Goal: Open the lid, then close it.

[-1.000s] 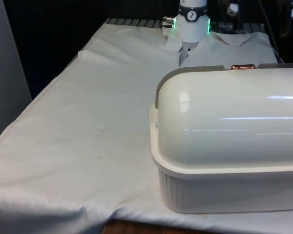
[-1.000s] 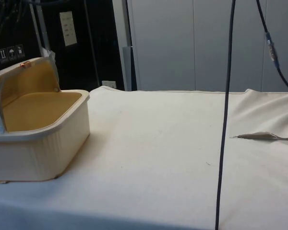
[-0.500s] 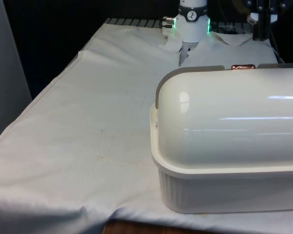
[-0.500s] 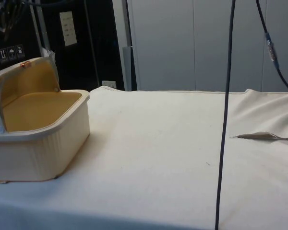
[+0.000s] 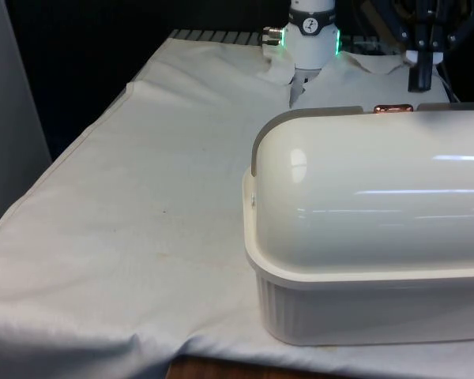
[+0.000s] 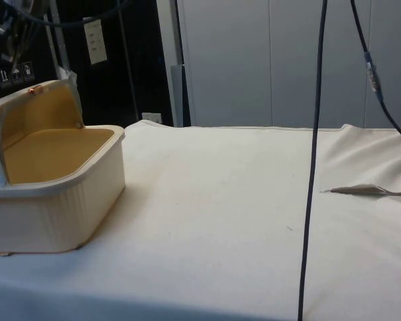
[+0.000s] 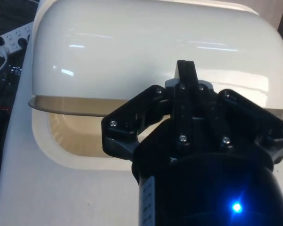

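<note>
Bread box (image 5: 363,237): cream, ribbed base, sits lower right of the front view, w/ its rounded back to that camera. In the side view it's at the left edge (image 6: 60,200), mouth facing the middle of the frame. Lid (image 6: 27,114) is rolled up & back, so box is open; tan inside shows. Small copper knob (image 5: 393,108) sits on the lid's edge at the top of the dome, also seen in side view (image 6: 33,89).

Pincer (image 5: 423,77): black, upper right of the front view, above & behind the box, just beside the knob but not touching it. In the wrist view the pincer (image 7: 185,75) hangs over the glossy dome of the lid (image 7: 146,47), fingers pressed together, nothing btw them.

White cloth (image 5: 142,197) covers the worktop, wrinkled at the near edge. Dark cable (image 6: 312,167) hangs down right of centre in the side view.
</note>
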